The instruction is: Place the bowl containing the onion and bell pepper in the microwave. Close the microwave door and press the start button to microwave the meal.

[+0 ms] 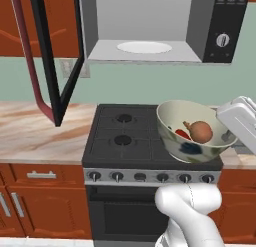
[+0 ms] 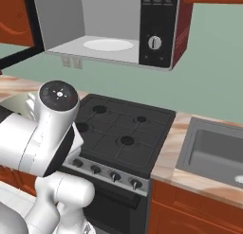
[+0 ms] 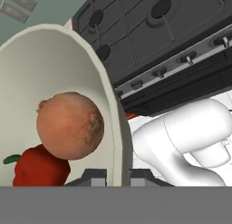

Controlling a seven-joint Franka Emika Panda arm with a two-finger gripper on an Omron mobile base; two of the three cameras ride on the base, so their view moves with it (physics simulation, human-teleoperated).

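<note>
Stove lies below the tilted bowl; microwave door hangs open.

stove: I see a black stove with four burners, set between two counter tops.
knobs: a row of small dark knobs runs along its silver front strip.
oven door: dark, just below the knobs.
counter: pale, marbled, left of the stove.
sink: grey, sunk in the counter right of the stove.
cupboards: red-brown, under the counter, with silver handles.
wall: pale green behind it all, with a wall socket.
</note>
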